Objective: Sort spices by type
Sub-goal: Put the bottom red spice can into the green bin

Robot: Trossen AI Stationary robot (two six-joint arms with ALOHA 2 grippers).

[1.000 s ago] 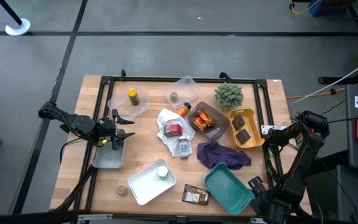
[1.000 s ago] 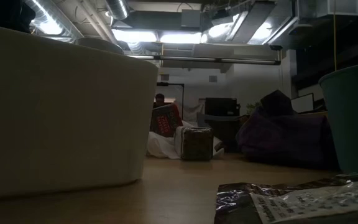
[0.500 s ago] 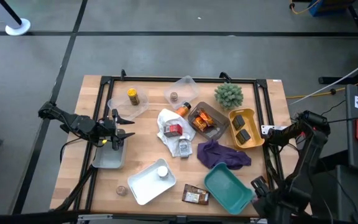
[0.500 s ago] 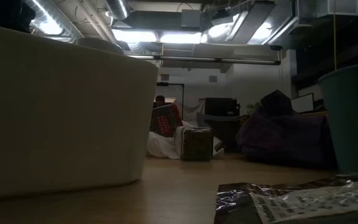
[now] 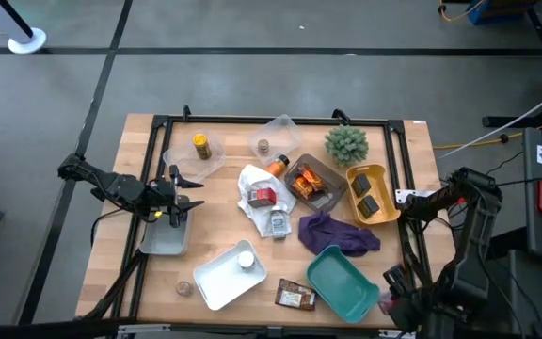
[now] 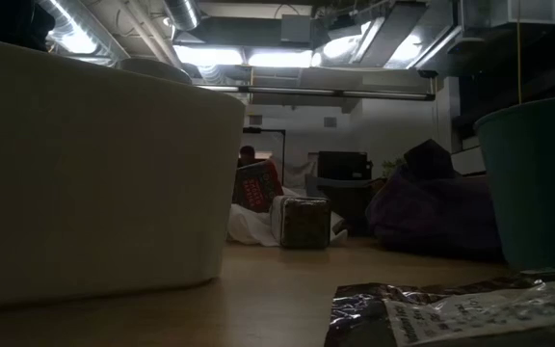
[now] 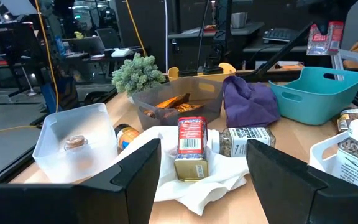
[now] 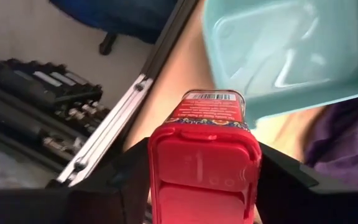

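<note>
My right gripper (image 5: 390, 294) is at the table's near right corner, beside the teal tray (image 5: 342, 281), shut on a small red spice box (image 8: 204, 155). My left gripper (image 5: 184, 198) waits open above the table's left side, over the grey tray (image 5: 165, 237). A second red box (image 7: 191, 146) and a jar (image 5: 278, 223) lie on the white cloth (image 5: 252, 184). A yellow jar (image 5: 200, 144) and a brown jar (image 5: 263, 145) sit in clear trays. A white-capped jar (image 5: 246, 260) stands in the white tray, and orange packets (image 5: 309, 184) lie in a grey bin. My right gripper pinches the red box between its two fingers (image 8: 120, 183), one on each side. The box lies along the fingers, its hinged lid end (image 8: 201, 168) toward the wrist and its barcode end (image 8: 213, 98) pointing at the teal tray (image 8: 291, 43). Whether it touches the tray, I cannot tell.
A green spiky plant (image 5: 346, 143) and a yellow tray (image 5: 370, 196) with dark items stand at the far right. A purple cloth (image 5: 337, 234) lies beside the teal tray. A flat packet (image 5: 295, 298) and a small jar (image 5: 184, 287) lie near the near edge. A black frame rims the table.
The teal tray has slid a little toward the table's left. My right arm has shifted slightly at the near right corner, still shut on the red box.
</note>
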